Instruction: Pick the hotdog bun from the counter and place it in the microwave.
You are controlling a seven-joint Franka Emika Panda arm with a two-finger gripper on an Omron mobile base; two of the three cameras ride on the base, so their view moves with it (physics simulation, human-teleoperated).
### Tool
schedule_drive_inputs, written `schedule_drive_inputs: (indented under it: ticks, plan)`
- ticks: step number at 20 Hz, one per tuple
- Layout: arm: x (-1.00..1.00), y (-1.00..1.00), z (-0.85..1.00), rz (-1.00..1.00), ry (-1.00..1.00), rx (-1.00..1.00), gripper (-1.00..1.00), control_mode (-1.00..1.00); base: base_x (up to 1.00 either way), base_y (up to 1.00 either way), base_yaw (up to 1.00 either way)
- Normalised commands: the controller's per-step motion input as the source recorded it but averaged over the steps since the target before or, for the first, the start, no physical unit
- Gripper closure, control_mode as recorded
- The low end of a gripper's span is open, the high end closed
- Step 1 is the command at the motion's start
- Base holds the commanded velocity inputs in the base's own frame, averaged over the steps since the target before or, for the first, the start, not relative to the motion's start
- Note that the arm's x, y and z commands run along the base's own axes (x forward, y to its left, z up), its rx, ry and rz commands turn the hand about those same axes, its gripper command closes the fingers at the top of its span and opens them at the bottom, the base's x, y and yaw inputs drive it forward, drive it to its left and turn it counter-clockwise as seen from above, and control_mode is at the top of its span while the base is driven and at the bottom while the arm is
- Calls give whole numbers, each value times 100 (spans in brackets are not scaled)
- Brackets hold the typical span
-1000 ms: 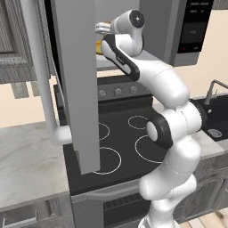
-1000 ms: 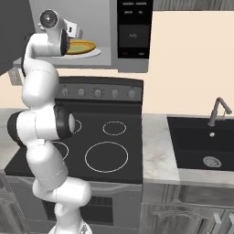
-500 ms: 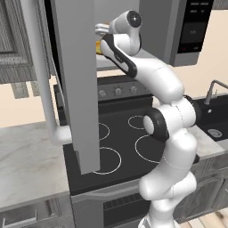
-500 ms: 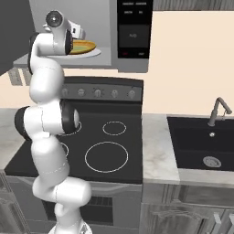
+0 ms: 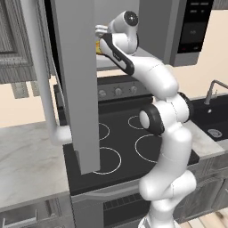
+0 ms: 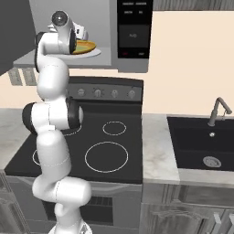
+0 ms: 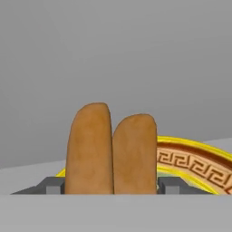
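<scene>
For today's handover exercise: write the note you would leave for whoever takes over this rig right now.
Gripper: shut on the hotdog bun, reaching into the open microwave.
Bun: in the fingers, in front of the yellow-orange dish on the white tray; whether it rests on anything, I cannot tell.
Done: bun picked up and carried to the microwave.
Left: set it down, release, withdraw.

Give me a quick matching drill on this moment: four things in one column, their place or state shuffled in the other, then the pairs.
Things:
1. hotdog bun
2. yellow-orange dish
3. microwave door
4. sink

Place or state:
A. swung open, over the stovetop
B. between the fingers of the hand
C. set in the counter, right of the stovetop
D. on the white tray inside the microwave

Pairs: 1-B, 2-D, 3-A, 4-C
</scene>
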Motion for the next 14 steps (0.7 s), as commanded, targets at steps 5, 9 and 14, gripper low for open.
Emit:
schedule_drive_inputs:
  ticks: [5,9,14]
  plan:
    - [6,0,-14,0,3,0,100,-100,0,0,0]
    - [0,0,-19,0,3,0,100,-100,0,0,0]
    - [0,0,-9,0,0,0,100,-100,0,0,0]
